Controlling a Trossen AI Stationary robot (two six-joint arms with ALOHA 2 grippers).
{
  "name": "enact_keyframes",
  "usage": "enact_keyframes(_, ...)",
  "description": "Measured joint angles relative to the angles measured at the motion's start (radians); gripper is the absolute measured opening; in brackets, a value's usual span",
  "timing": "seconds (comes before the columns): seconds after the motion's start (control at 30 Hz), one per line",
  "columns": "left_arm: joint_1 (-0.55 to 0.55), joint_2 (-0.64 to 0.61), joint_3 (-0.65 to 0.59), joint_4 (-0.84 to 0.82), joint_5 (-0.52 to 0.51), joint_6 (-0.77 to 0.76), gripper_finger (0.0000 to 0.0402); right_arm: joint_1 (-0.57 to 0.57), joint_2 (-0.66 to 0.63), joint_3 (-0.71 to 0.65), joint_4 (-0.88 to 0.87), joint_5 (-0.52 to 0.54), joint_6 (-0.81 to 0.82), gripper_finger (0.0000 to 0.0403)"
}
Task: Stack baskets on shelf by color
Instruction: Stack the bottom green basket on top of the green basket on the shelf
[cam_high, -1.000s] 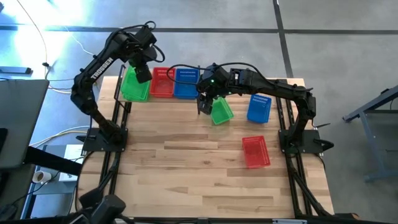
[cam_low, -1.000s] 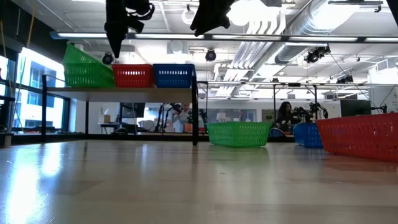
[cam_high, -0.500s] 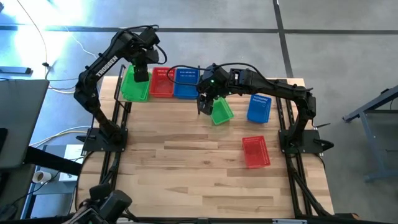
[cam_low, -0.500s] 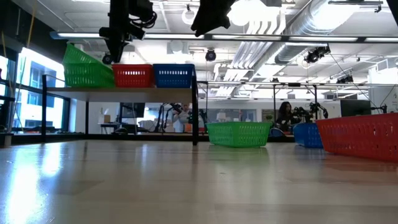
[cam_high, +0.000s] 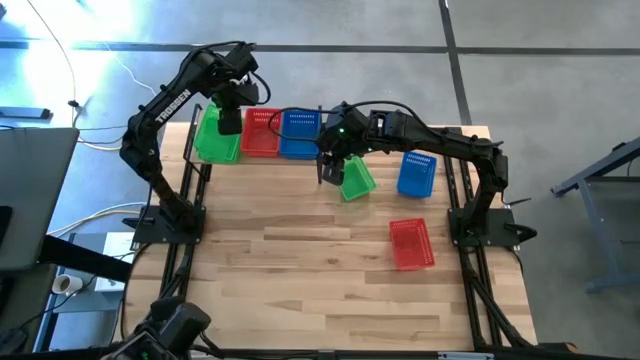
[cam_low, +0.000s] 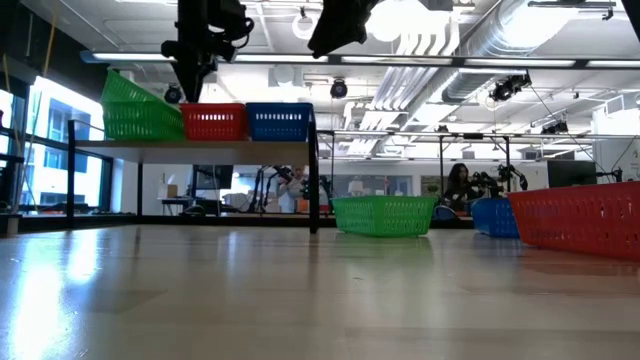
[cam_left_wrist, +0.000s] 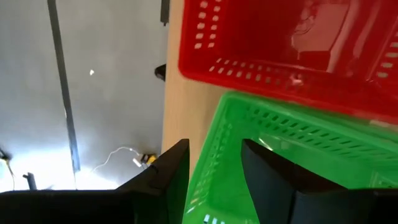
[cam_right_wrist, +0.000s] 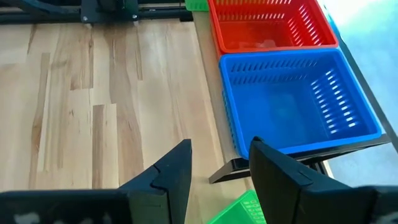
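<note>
From above, the shelf (cam_high: 262, 160) at eleven o'clock carries green, red and blue baskets; the left gripper (cam_high: 229, 121) is parted over the green stack (cam_high: 214, 138). At table height, that stack sits tilted. The right gripper (cam_right_wrist: 214, 174), also parted and empty, is poised above the loose green basket (cam_high: 356, 180) and stays still.

wooden tabletop (cam_high: 300, 270) | person (cam_low: 461, 186) seated in background
</note>
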Motion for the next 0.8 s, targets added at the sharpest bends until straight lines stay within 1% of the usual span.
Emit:
enact_keyframes(0.23,0.005,0.017,0.0,0.0,-0.02,-0.013,0.0135,0.0,0.0,0.0,0.0,0.0,-0.027,0.0146)
enact_keyframes(0.4,0.005,0.033,0.0,0.0,-0.066,-0.03,0.0135,0.0,0.0,0.0,0.001,0.0,-0.035,0.0146)
enact_keyframes(0.63,-0.002,0.04,0.0,0.0,-0.051,-0.037,0.0135,0.0,0.0,0.0,0.001,0.0,-0.043,0.0146)
enact_keyframes(0.73,-0.013,0.04,0.0,0.0,-0.076,-0.034,0.0135,0.0,0.0,0.0,0.001,0.0,-0.043,0.0146)
enact_keyframes(0.8,-0.017,0.041,0.0,0.0,-0.075,-0.036,0.0135,0.0,0.0,0.0,0.001,0.0,-0.043,0.0146)
